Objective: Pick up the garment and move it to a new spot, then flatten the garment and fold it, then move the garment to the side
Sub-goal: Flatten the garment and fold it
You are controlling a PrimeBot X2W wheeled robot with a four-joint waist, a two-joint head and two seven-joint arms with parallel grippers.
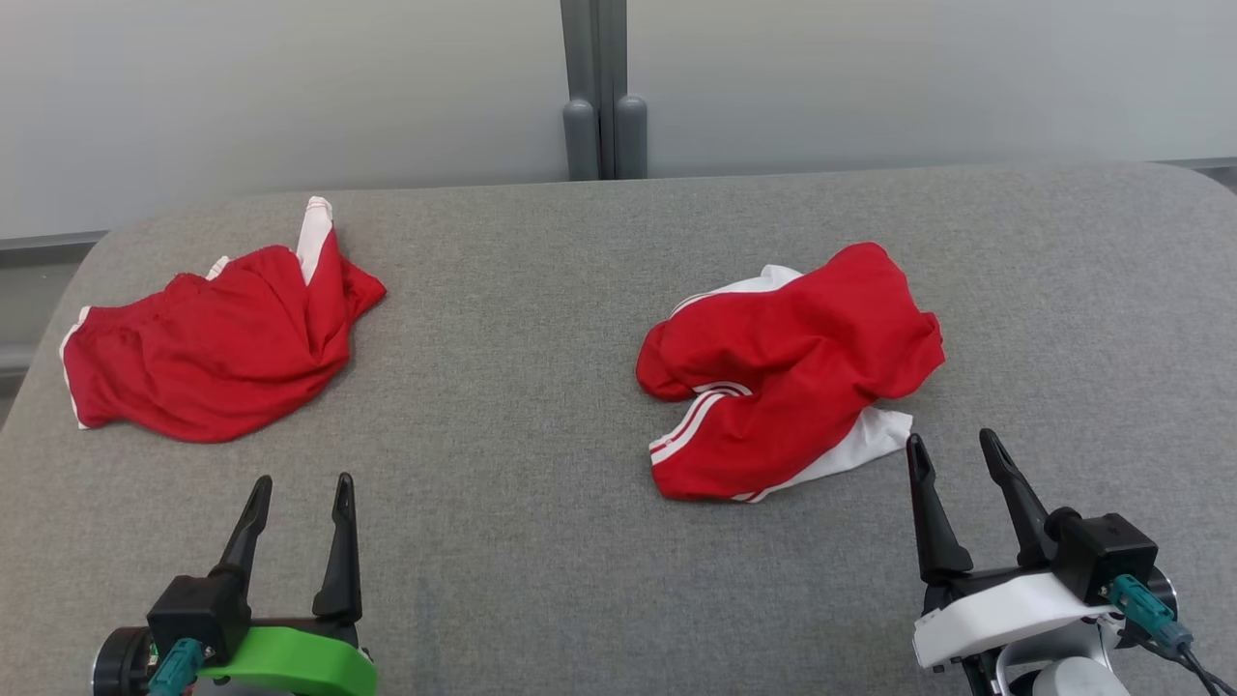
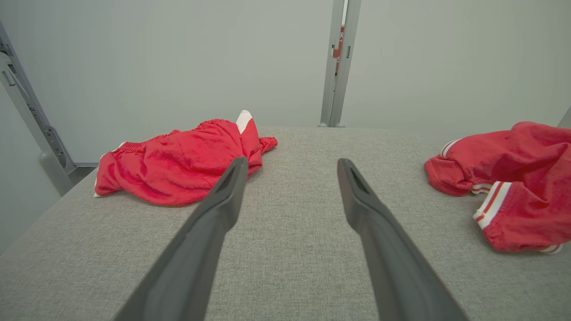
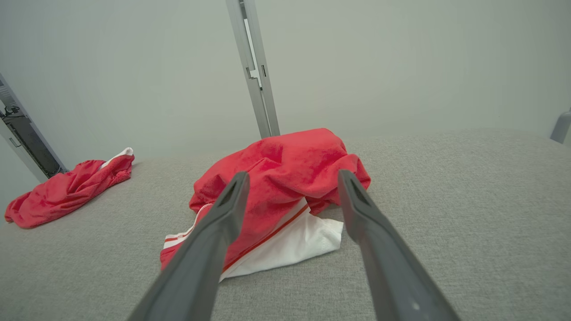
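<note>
Two crumpled red garments with white trim lie on the grey table. One garment is bunched right of centre, its white corner close to my right gripper, which stands open just short of it, touching nothing. The other red garment lies at the far left. My left gripper rests open near the front edge, a short way in front of that left garment, with nothing between its fingers.
A pale wall with a grey vertical post runs behind the table's far edge. The table's rounded left edge lies close to the left garment. Bare grey cloth stretches between the two garments and along the front.
</note>
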